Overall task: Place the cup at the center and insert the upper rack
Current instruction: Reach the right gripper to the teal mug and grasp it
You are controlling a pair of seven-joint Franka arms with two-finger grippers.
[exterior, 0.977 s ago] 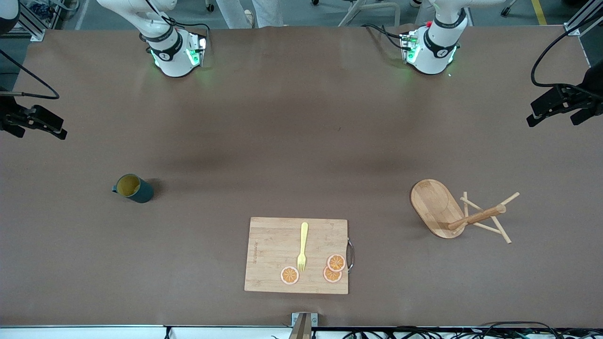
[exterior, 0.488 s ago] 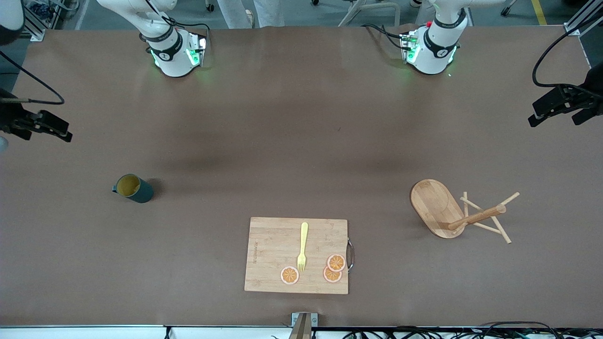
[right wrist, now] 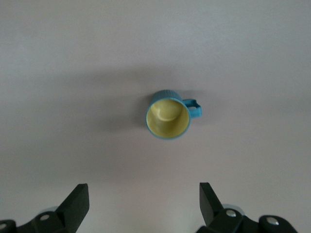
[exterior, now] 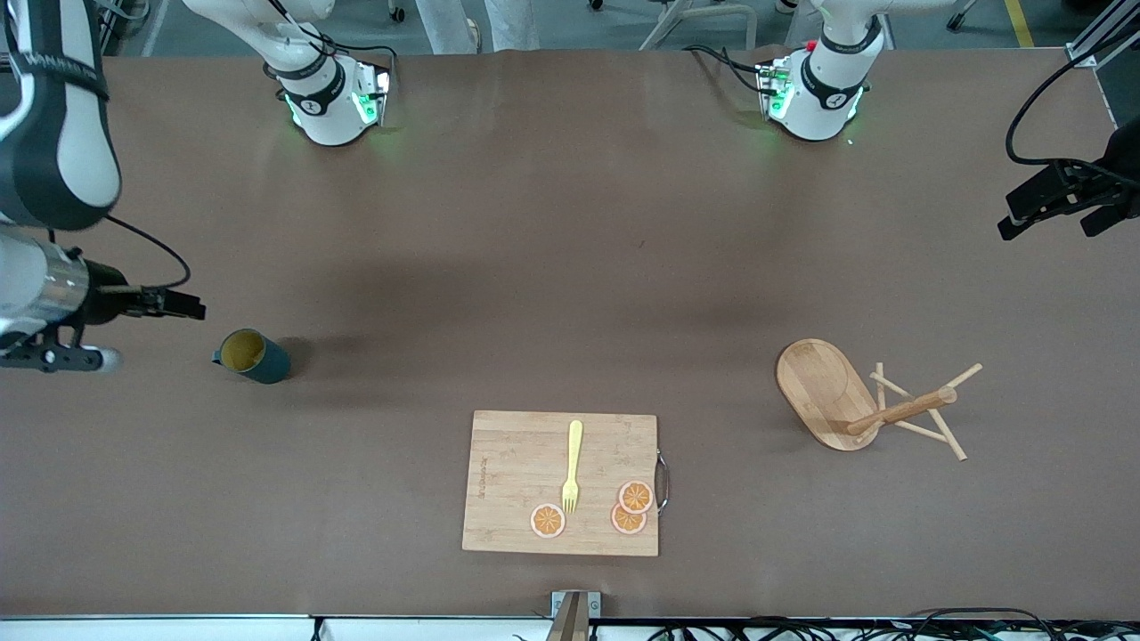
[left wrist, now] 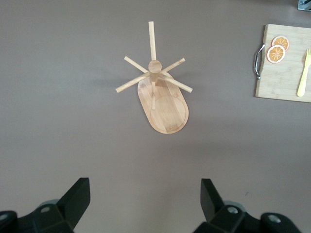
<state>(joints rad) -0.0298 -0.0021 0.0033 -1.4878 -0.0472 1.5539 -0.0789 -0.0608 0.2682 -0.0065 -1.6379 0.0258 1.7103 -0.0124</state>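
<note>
The dark teal cup (exterior: 254, 356) with its yellow inside stands upright on the table toward the right arm's end; in the right wrist view the cup (right wrist: 168, 114) shows from above, handle out to one side. My right gripper (exterior: 125, 334) is open and empty, up in the air beside the cup; its own view shows it (right wrist: 143, 204) with jaws wide apart. The bamboo upper rack (exterior: 846, 401) stands upright toward the left arm's end, also seen in the left wrist view (left wrist: 163, 97). My left gripper (exterior: 1058, 218) hangs open and empty (left wrist: 145, 201) in the air at that end of the table.
A rectangular wooden cutting board (exterior: 561, 481) lies near the front camera at mid-table, with a yellow fork (exterior: 572, 467) and three orange slices (exterior: 632, 507) on it. The board's edge (left wrist: 286, 63) shows in the left wrist view.
My right arm has swung in from the table's end toward the cup, its gripper now close beside it. The left arm, cup and rack have not moved.
</note>
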